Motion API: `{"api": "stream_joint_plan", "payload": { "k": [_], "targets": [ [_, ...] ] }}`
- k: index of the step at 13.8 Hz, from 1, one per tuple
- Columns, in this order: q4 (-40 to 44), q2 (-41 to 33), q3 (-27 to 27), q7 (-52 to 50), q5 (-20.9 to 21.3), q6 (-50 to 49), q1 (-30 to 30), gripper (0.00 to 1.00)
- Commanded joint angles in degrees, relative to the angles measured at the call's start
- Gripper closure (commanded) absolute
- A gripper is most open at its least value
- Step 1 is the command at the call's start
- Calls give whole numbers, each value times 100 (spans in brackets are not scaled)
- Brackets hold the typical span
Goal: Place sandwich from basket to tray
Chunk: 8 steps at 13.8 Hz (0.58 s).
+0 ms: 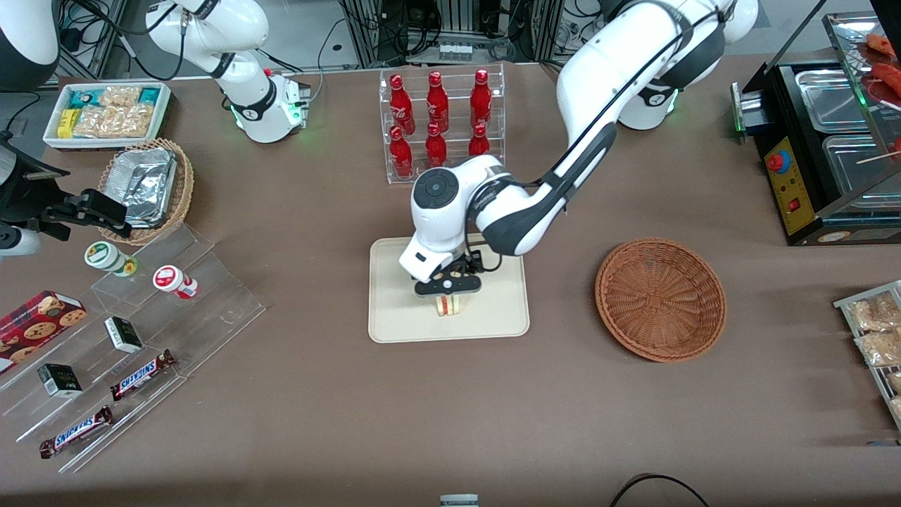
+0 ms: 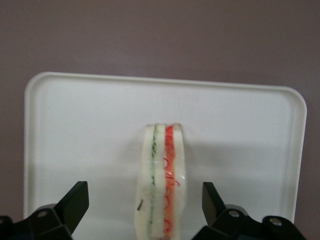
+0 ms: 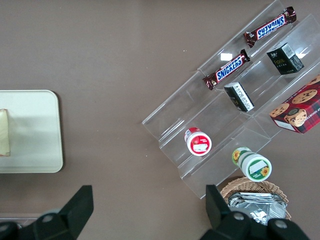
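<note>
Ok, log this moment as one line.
sandwich standing on tray | pincer open, well above it | basket empty

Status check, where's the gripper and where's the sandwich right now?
Gripper open, well above the tray, fingers apart above the sandwich. Sandwich standing on edge on the tray. Basket empty. Nothing in the way.

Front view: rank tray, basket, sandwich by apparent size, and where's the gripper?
1. Tray, largest.
2. Basket, somewhat smaller.
3. Sandwich, by far the smallest, standing on the tray.
The gripper is directly above the sandwich, fingers open.
</note>
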Motion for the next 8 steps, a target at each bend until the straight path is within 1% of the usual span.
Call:
{"api": "stream_joint_plan", "payload": {
  "k": [1,2,3,5,6,8],
  "targets": [
    [-157,-624,324,-271,-209,-340,-20,0],
    [-209,-843,587,-246,-489,-401,-29,0],
    [-384,-1089,720,-193,-675,-471,-29,0],
    [-866,-1713,1106,-79,-930,-481,-20,0],
    [-956,-1933,1265,104,-1088,-559,-29,0],
    [-948,-2172,1433,491,-1212,-1085,-20,0]
  ]
}}
